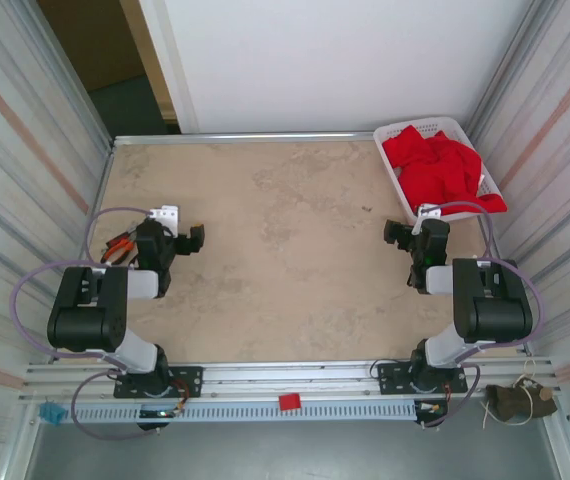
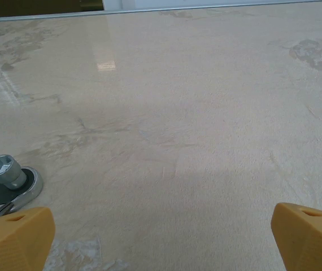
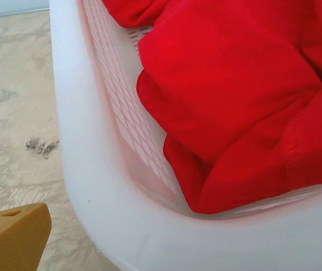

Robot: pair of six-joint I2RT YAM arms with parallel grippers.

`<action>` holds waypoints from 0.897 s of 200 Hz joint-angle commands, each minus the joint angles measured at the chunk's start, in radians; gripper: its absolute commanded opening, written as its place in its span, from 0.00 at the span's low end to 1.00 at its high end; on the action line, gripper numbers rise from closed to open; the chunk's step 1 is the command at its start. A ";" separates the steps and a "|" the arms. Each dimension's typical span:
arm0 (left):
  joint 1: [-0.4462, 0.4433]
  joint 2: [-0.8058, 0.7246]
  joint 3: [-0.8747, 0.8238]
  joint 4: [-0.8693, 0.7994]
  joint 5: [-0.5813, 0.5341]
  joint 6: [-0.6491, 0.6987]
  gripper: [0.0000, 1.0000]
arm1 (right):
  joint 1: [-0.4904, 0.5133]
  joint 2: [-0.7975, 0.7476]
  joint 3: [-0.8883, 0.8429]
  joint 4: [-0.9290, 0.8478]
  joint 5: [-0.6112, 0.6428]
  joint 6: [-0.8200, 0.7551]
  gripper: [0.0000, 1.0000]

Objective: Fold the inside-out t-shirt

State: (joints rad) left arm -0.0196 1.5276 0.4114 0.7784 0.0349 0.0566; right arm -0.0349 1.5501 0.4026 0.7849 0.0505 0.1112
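Note:
The inside-out t-shirt (image 1: 435, 168) is a bright red bundle, crumpled in the white basket (image 1: 397, 135) at the table's far right corner, with one flap hanging over the basket's right rim. In the right wrist view the red cloth (image 3: 234, 101) lies heaped against the basket's latticed wall (image 3: 93, 186). My right gripper (image 1: 402, 235) hovers just short of the basket's near corner, open and empty, with one orange finger (image 3: 11, 237) showing at the lower left. My left gripper (image 1: 189, 240) sits low over the bare tabletop on the left, its orange fingertips (image 2: 14, 237) spread wide around nothing.
Red-handled pliers (image 1: 117, 248) lie by the left arm. A ratchet head with a socket (image 2: 5, 178) lies near my left finger. Corrugated walls close in both sides. The beige tabletop (image 1: 285, 230) stretches between the arms.

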 commanded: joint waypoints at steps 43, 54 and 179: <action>0.003 -0.015 0.009 -0.004 0.020 0.018 0.99 | -0.002 -0.010 0.004 0.018 -0.019 -0.019 0.99; 0.003 -0.016 0.009 -0.004 0.018 0.018 0.99 | -0.001 -0.009 0.006 0.017 -0.020 -0.018 0.99; -0.002 -0.024 0.015 -0.002 0.009 0.023 0.99 | 0.020 -0.054 0.017 -0.001 0.054 -0.029 0.99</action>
State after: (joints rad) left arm -0.0216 1.5276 0.4114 0.7776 0.0437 0.0566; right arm -0.0345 1.5497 0.4026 0.7849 0.0448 0.1112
